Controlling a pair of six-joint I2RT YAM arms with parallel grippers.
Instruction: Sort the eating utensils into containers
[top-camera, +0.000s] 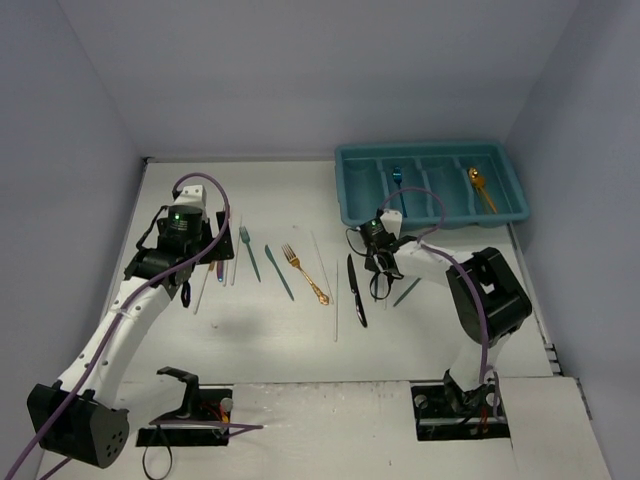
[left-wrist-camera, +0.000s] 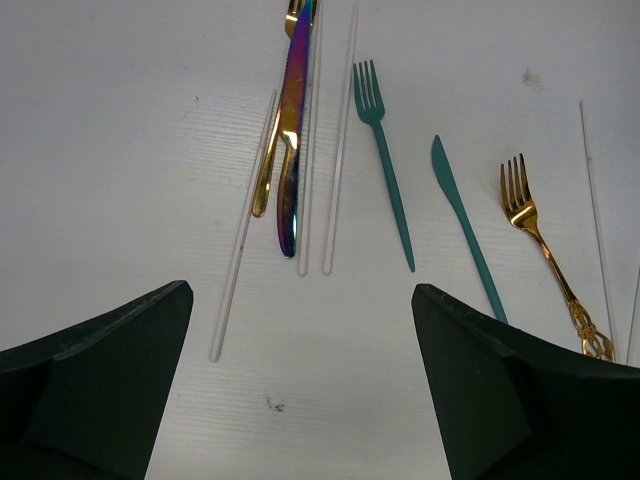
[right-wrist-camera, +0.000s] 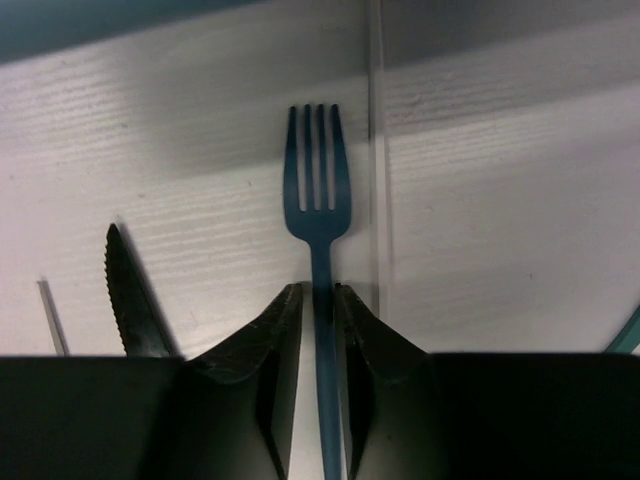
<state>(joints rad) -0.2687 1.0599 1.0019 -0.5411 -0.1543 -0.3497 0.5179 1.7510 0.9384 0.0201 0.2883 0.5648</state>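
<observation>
My right gripper (right-wrist-camera: 318, 300) is down at the table, its jaws closing around the handle of a blue fork (right-wrist-camera: 318, 200) whose tines point away from me. From above, that gripper (top-camera: 382, 270) sits just in front of the teal tray (top-camera: 430, 148). The tray holds a blue utensil (top-camera: 397, 180) and a gold spoon (top-camera: 481, 188). My left gripper (left-wrist-camera: 300, 400) hangs open over bare table, short of an iridescent purple knife (left-wrist-camera: 291, 150), a teal fork (left-wrist-camera: 385, 170), a teal knife (left-wrist-camera: 462, 220) and a gold fork (left-wrist-camera: 540, 240).
A black serrated knife (right-wrist-camera: 130, 310) lies left of the blue fork and a clear chopstick (right-wrist-camera: 380, 150) right of it. More clear chopsticks (left-wrist-camera: 240, 240) lie among the left utensils. A teal utensil (top-camera: 407, 291) rests by the right arm. Grey walls enclose the table.
</observation>
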